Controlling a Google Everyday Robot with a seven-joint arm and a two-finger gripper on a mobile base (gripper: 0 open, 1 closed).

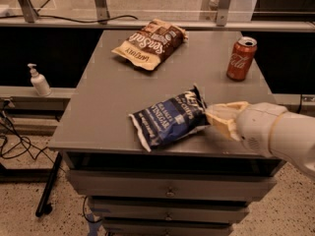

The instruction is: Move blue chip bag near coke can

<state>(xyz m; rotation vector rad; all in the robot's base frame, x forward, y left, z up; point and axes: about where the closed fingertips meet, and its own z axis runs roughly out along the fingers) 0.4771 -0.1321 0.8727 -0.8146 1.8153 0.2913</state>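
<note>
The blue chip bag point(170, 118) is dark navy with white lettering and lies on the grey table point(108, 102) near its front edge, right of centre. My gripper point(212, 117) comes in from the right and is shut on the bag's right end. The coke can point(241, 58) stands upright at the table's right side, farther back than the bag and to its right, well apart from it.
A brown-and-tan chip bag point(150, 43) lies at the back centre of the table. A white pump bottle point(39, 81) stands on a lower shelf at the left. Drawers point(167, 193) sit under the tabletop. Cables point(15, 141) trail on the floor at the left.
</note>
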